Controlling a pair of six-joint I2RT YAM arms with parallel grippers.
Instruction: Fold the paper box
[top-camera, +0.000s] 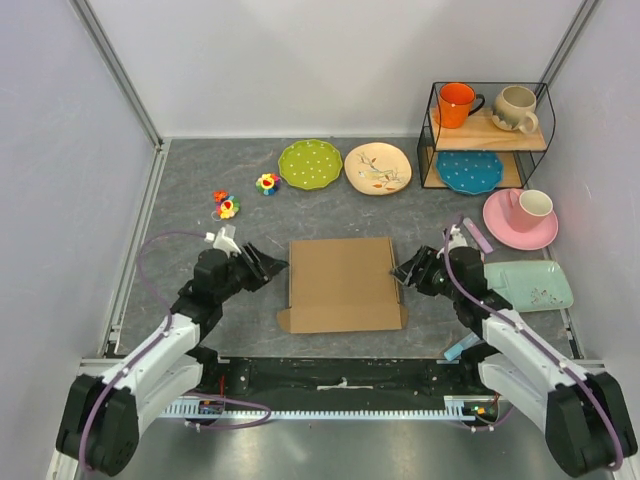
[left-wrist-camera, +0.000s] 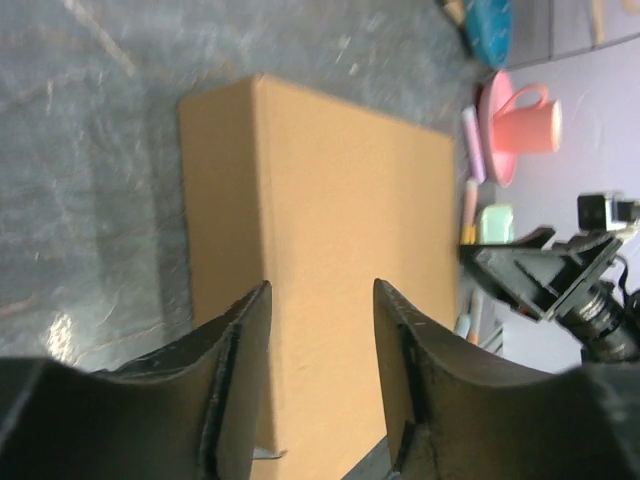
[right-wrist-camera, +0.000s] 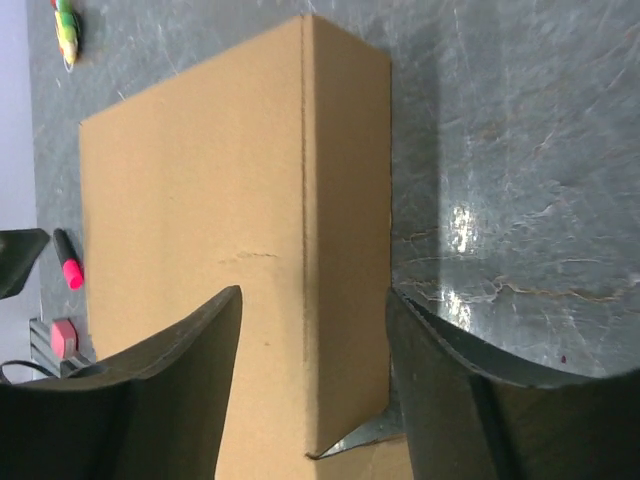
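Note:
The paper box (top-camera: 340, 280) lies in the middle of the table as a closed, shallow brown cardboard box, with a flap edge showing along its near side. My left gripper (top-camera: 270, 266) hovers just off its left edge, open; in the left wrist view the fingers frame the paper box (left-wrist-camera: 340, 200) with nothing between them at the gripper (left-wrist-camera: 320, 292). My right gripper (top-camera: 404, 272) is at the right edge, open. In the right wrist view the gripper (right-wrist-camera: 312, 298) straddles the side wall of the paper box (right-wrist-camera: 200, 220) without gripping it.
A green plate (top-camera: 310, 163) and a beige plate (top-camera: 377, 168) lie at the back. A wire rack (top-camera: 487, 140) holds two mugs and a blue plate. A pink cup on a saucer (top-camera: 521, 218) and a mint tray (top-camera: 530, 285) sit right. Small flower toys (top-camera: 227, 205) lie left.

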